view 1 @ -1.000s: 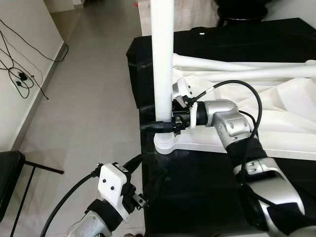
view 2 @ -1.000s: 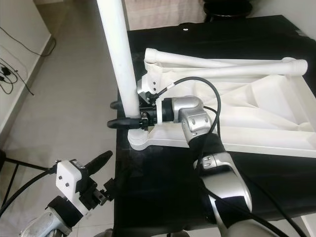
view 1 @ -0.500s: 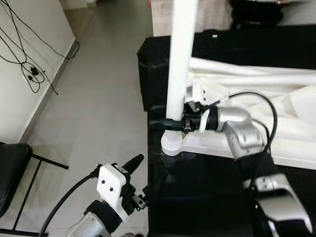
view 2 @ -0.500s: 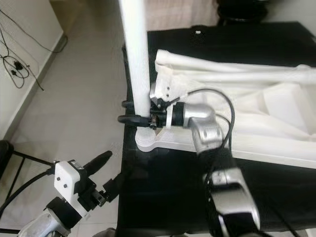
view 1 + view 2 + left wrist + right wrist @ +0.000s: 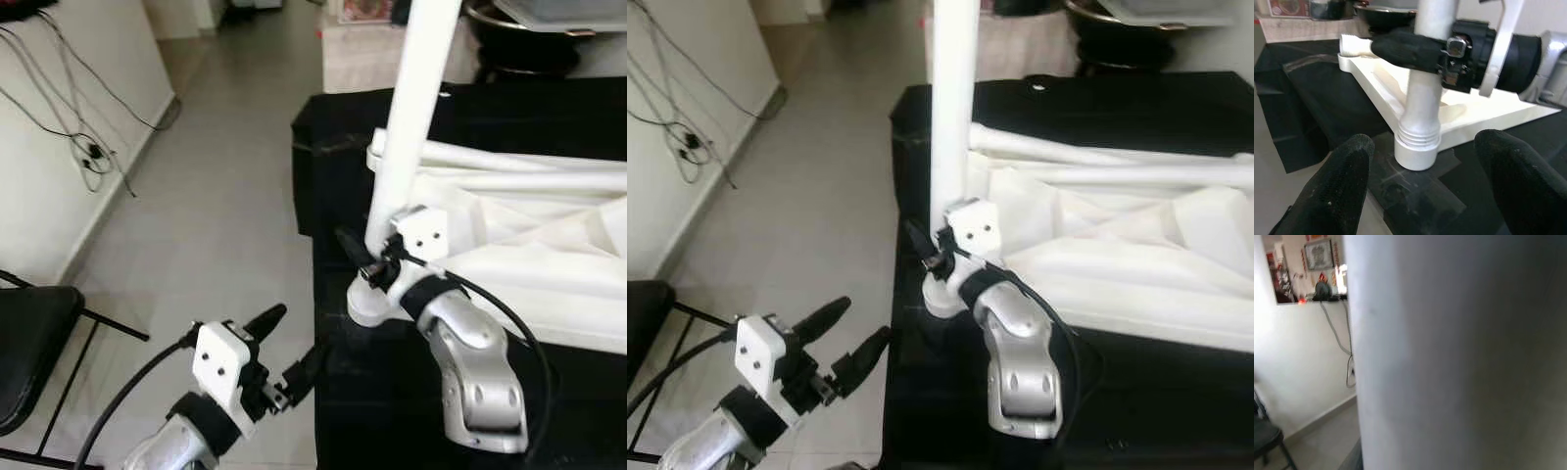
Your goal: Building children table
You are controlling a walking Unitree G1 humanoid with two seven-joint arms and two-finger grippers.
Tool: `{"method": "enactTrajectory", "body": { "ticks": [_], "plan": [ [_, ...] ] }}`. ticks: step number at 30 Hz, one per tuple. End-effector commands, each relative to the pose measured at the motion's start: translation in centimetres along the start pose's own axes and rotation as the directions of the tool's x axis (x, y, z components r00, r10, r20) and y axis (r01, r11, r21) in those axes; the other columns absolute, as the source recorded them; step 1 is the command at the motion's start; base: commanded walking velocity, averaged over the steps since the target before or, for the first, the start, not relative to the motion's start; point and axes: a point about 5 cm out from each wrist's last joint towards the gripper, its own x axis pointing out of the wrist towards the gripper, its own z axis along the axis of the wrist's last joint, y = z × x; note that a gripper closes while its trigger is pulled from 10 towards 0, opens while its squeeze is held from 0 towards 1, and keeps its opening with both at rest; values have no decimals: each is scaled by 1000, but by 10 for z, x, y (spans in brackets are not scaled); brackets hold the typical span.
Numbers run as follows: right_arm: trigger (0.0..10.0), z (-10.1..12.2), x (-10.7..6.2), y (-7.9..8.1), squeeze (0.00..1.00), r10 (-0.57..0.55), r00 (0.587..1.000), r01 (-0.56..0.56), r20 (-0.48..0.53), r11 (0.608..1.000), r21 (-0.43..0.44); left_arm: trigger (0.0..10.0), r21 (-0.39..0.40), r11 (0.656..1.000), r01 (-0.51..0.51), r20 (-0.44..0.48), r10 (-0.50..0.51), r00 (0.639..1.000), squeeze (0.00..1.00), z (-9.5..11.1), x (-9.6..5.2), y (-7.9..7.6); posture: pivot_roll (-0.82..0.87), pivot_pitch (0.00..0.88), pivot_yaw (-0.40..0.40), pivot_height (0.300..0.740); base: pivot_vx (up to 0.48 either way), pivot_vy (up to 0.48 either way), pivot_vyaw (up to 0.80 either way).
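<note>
1. The tabletop (image 5: 549, 284) lies upside down on the black bench (image 5: 392, 411), stretching away to the right of the right claw (image 5: 367, 266). Two white legs (image 5: 1097, 162) lie across it beyond the claw, so I'd guess they aren't fitted yet.
2. One leg (image 5: 407, 127) stands upright in the corner socket (image 5: 1418, 147) right under the right claw. Looks seated, though I can't say if it's fully tight.
3. The right claw is clamped round that leg just above the socket.
4. The left claw (image 5: 1425, 196) hangs off the bench edge, spread wide and empty, pointing at the socket.
</note>
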Motion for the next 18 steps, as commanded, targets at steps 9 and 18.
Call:
{"method": "enactTrajectory", "body": {
  "ticks": [9, 18],
  "plan": [
    [10000, 11, 20, 0, 1000, 329, 943, -331, 41, 940, 86, 10000, -13, 1000, -16, -17, 15, 1000, 0, -4, -1, 1, -11, 192, 41, 740, 0, 0, 0],
    [10000, 10, 36, 2, 514, 720, 694, -718, 2, 691, -82, 10000, -17, 1000, -16, -15, 16, 1000, 0, -4, -1, -1, 10, 197, 52, 740, 0, 0, 0]
  ]
}}
